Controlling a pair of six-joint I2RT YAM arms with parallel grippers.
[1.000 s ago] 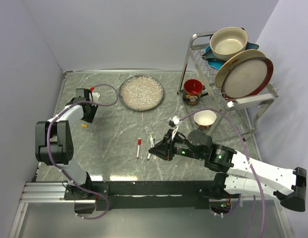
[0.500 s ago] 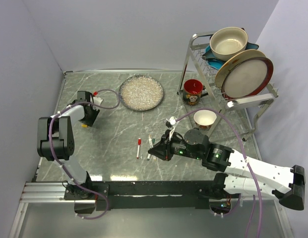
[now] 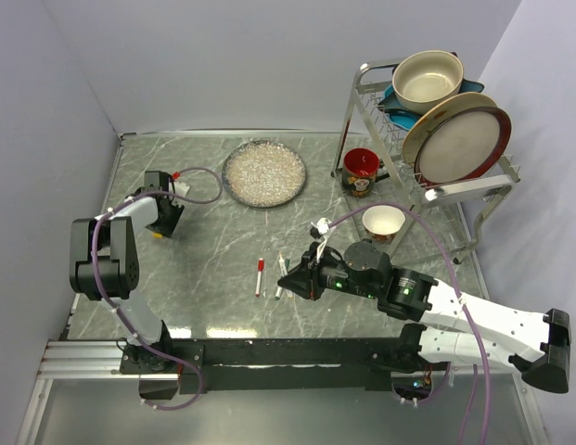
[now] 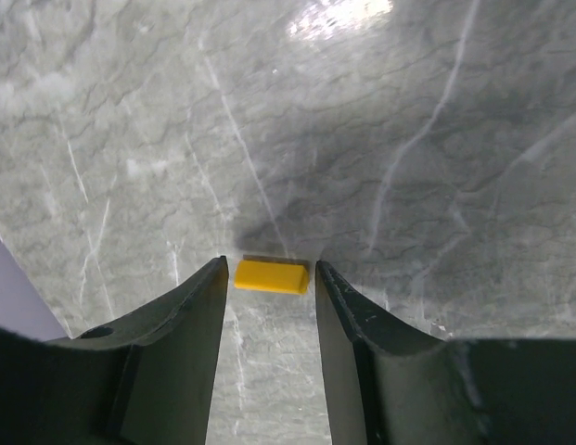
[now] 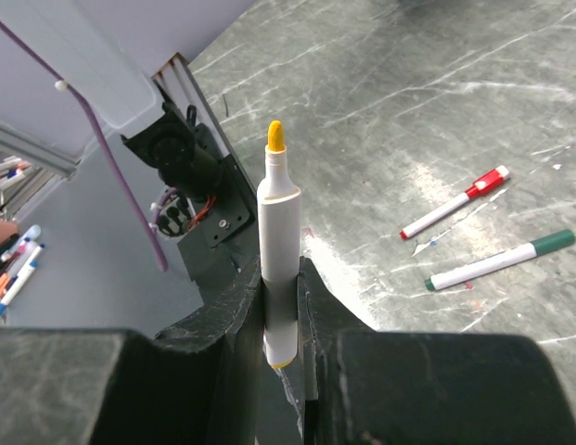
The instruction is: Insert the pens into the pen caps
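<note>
Pens show best from the right wrist. The yellow-tipped pen (image 5: 278, 232) stands upright and uncapped, its lower barrel clamped between the narrow jaws of the right gripper (image 5: 280, 278). Beyond it two more lie flat on the marble table (image 5: 436, 83), near each other but not touching: a red-capped pen (image 5: 454, 209) and a green-capped pen (image 5: 501, 261).

From the top camera the held pen can be picked out at the tips of the dark gripper. What that view also gives is the layout around the glitter plate (image 3: 264, 173). The red-capped pen (image 3: 260, 275) lies well to the near side of the plate, roughly below its middle. The right gripper (image 3: 289, 275) sits just to the right of that pen and partly hides the green-capped one.

In the top view the yellow cap (image 3: 159, 235) is only a speck, left of the plate and nearer the arm bases, right at the left gripper (image 3: 165, 222). The left wrist alone shows the detail. There the yellow cap (image 4: 271, 276) lies on its side on the table between the fingers (image 4: 190, 334) of the left gripper (image 4: 269, 269). The jaws are half spread and straddle it, and a sliver of table shows at each end of the cap, so nothing is pinched.
</note>
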